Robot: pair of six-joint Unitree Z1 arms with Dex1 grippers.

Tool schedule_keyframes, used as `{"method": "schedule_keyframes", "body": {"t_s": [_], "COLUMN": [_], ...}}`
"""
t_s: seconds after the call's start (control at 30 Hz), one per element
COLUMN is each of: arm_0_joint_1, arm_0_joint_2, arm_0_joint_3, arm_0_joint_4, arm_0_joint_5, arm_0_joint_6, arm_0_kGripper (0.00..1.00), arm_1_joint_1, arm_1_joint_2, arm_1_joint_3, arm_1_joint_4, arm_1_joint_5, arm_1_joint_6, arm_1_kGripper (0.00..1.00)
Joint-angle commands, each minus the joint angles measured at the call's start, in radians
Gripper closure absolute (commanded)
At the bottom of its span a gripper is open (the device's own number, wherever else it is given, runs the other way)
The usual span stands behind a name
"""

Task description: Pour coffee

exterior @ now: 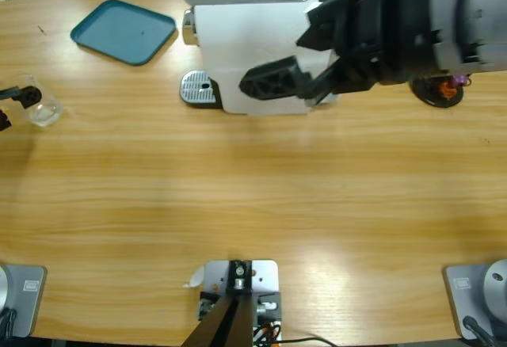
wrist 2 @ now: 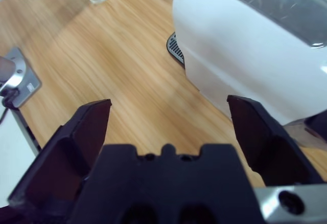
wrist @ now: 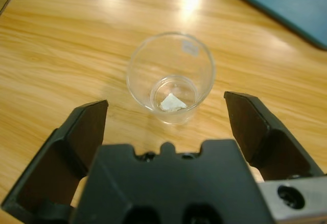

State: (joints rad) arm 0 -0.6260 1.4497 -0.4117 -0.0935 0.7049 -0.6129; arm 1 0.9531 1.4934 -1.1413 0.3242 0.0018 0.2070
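L gripper nearest lens, jaws wide, nothing held — glass upright on table, dead ahead between jaw tips, untouched. Coffee in it: none. R gripper wide, empty, by coffee machine — far from glass; L arm nearer.

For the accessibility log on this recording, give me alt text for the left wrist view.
The left pincer, its two black jaws spread wide, points at a small clear glass standing upright on the wooden table, not touching it. The glass looks almost empty, with only a pale glint at its bottom. A corner of a teal tray shows at the upper right.
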Motion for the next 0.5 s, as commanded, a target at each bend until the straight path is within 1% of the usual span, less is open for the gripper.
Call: {"method": "schedule_keyframes", "body": {"t_s": [0.03,0.1,0.23,0.3,0.37,0.5], "arm_0_joint_1": [0.012,0.015,0.022,0.03,0.035,0.035], "arm_0_joint_2": [0.109,0.131,0.157,0.161,0.159,0.144], "arm_0_joint_3": [0.055,0.055,0.061,0.07,0.075,0.077], "arm_0_joint_4": [-0.132,-0.16,-0.194,-0.218,-0.237,-0.239], "arm_0_joint_5": [-0.01,-0.01,-0.008,-0.008,-0.004,-0.001], "arm_0_joint_6": [0.035,0.037,0.048,0.062,0.074,0.112], "arm_0_kGripper": [0.05,0.088,0.091,0.077,0.037,0.036], "arm_1_joint_1": [0.009,0.009,0.009,0.009,0.009,0.009], "arm_1_joint_2": [0.081,0.089,0.102,0.112,0.119,0.125], "arm_1_joint_3": [0.0,0.0,-0.001,-0.001,-0.001,0.0], "arm_1_joint_4": [-0.019,-0.019,-0.019,-0.02,-0.02,-0.02], "arm_1_joint_5": [0.017,0.017,0.017,0.017,0.019,0.024], "arm_1_joint_6": [0.012,0.012,0.012,0.012,0.012,0.012], "arm_1_kGripper": [0.0,0.0,0.0,0.0,0.0,0.0]}}
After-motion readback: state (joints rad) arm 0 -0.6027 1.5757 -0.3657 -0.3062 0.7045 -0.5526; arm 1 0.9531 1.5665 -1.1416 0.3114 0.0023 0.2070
